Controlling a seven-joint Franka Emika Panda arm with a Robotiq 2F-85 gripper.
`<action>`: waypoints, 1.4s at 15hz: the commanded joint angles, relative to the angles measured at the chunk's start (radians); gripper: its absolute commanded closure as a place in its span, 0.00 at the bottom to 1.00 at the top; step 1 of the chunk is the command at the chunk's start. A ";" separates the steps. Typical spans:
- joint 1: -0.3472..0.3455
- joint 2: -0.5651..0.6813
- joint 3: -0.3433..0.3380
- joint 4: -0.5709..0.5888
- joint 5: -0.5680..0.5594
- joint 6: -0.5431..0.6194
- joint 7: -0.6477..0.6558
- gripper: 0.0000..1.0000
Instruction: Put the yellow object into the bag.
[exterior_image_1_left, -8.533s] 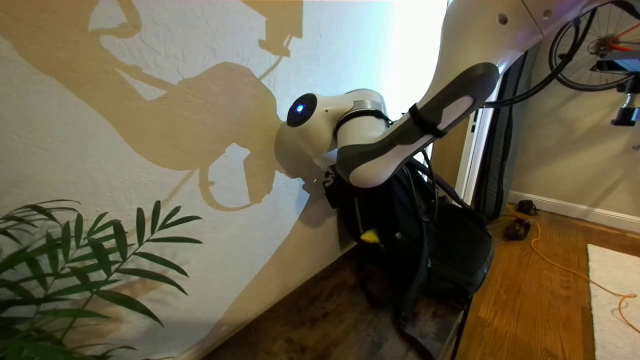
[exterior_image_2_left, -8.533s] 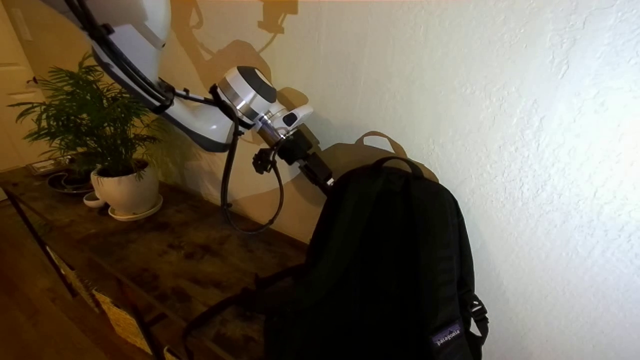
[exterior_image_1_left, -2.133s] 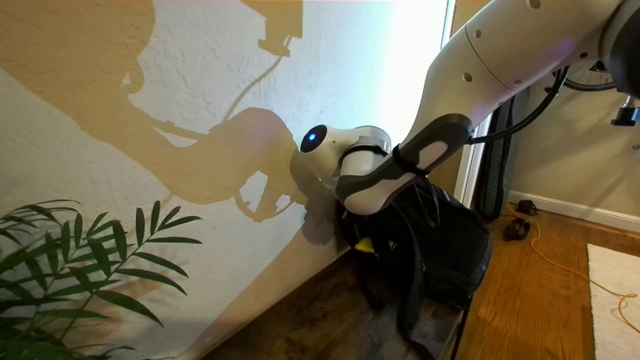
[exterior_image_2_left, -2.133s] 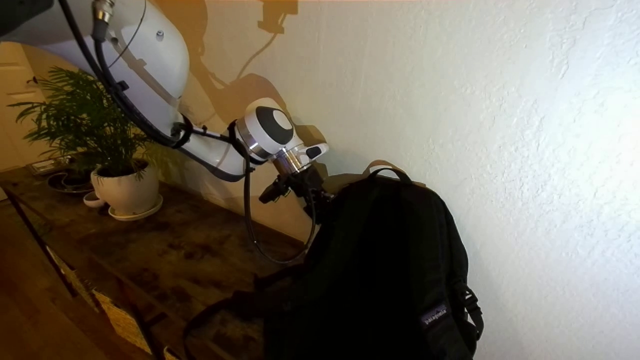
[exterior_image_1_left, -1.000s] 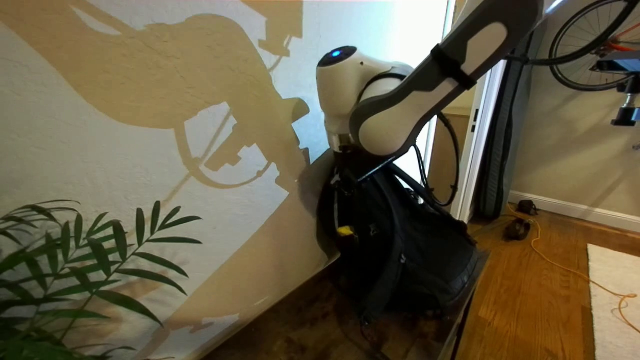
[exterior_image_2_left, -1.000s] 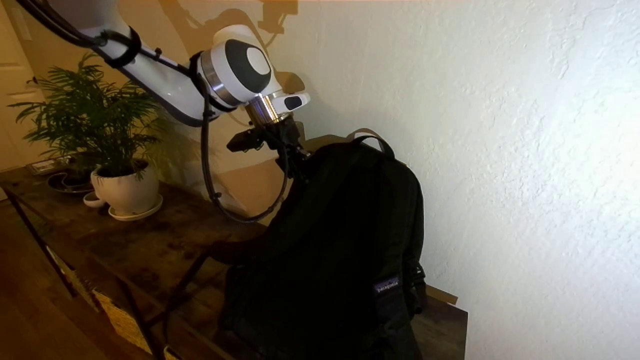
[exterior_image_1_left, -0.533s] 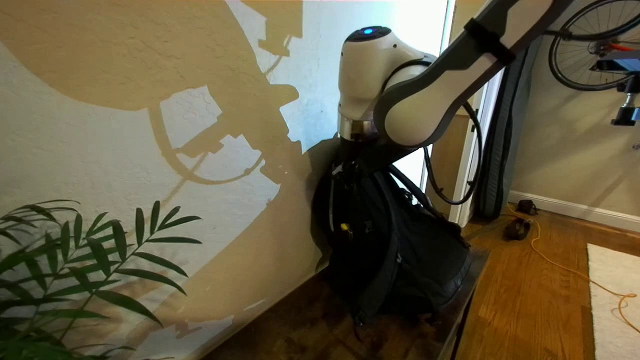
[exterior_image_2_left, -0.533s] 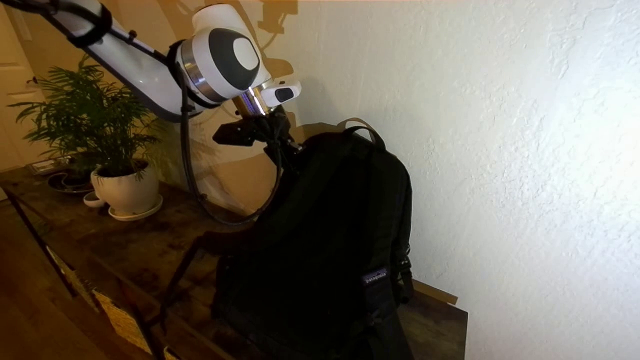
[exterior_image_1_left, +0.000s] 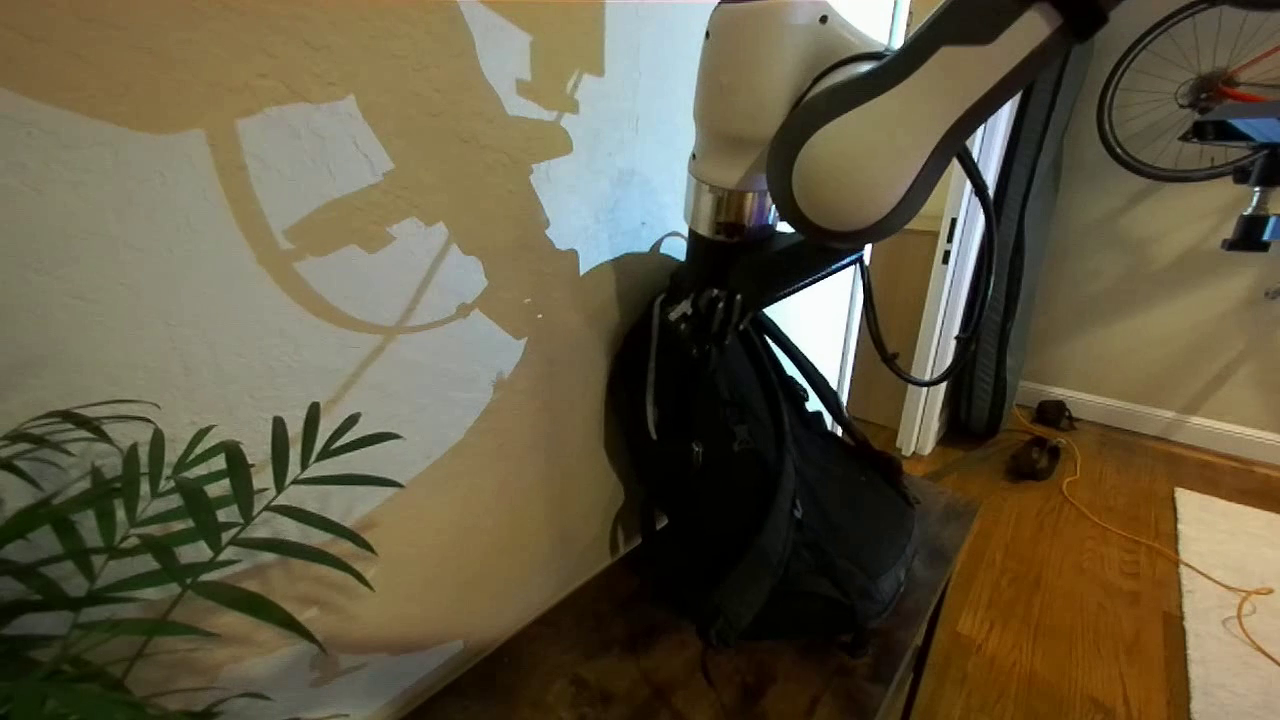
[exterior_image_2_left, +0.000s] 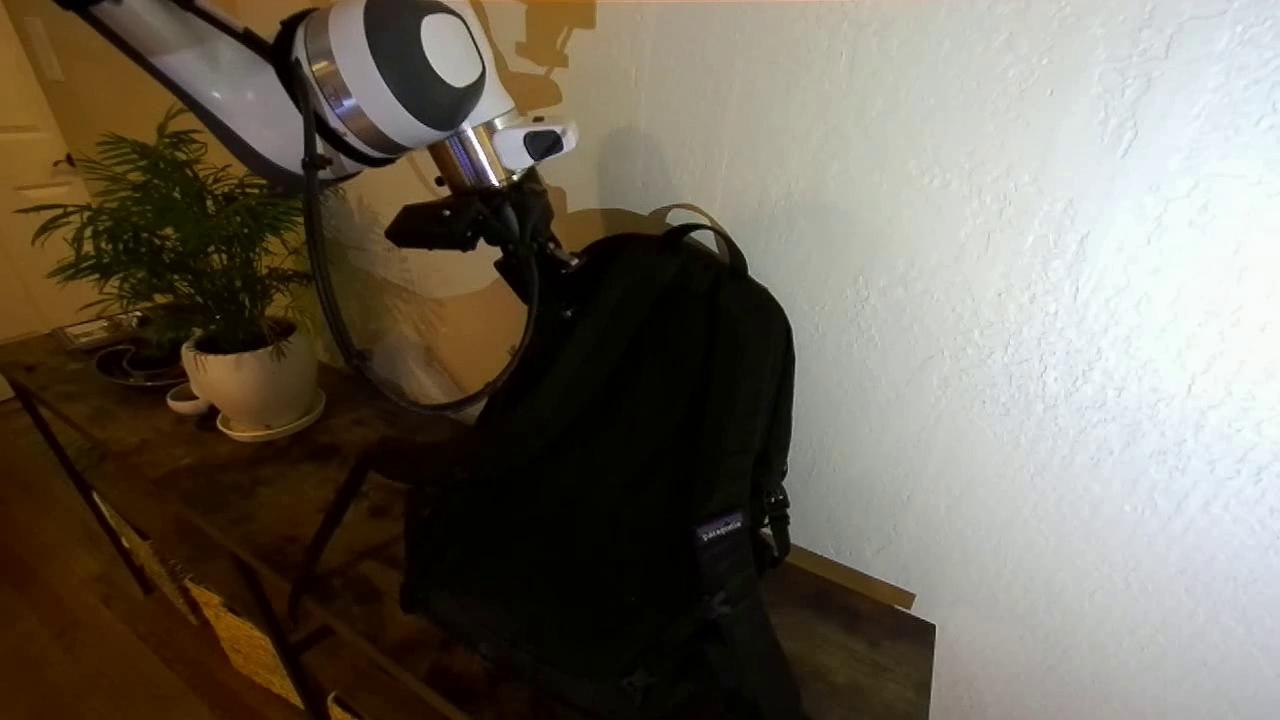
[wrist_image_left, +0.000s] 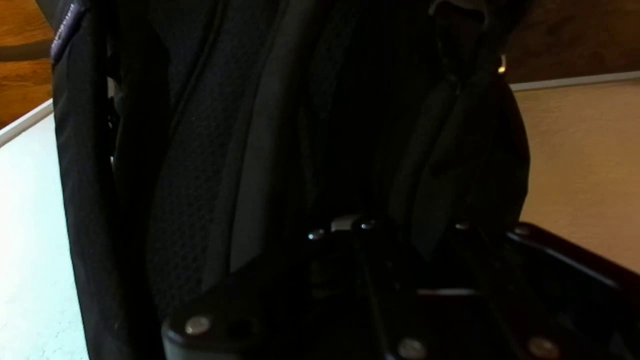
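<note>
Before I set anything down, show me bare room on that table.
In an exterior view, the widest bare tabletop runs from the plant pot to the loose strap; a smaller corner patch borders backpack and wall. Crowded: around the pot, with saucer and small bowl.

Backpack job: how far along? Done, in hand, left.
Done: the gripper is at the upper part of the black Patagonia backpack. Placement can't be confirmed: no yellow object is identifiable, only a yellowish glint by the backpack's edge in the wrist view.
In hand: cannot tell; the gripper's tips are lost against dark fabric.
Left: probably confirm the yellow object is inside, then back away.
</note>
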 joint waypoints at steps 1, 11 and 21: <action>-0.036 0.020 0.040 -0.024 0.063 -0.001 -0.101 0.93; -0.035 0.071 0.102 0.000 0.182 -0.055 -0.220 0.40; -0.080 0.009 0.239 0.018 0.400 -0.244 -0.384 0.00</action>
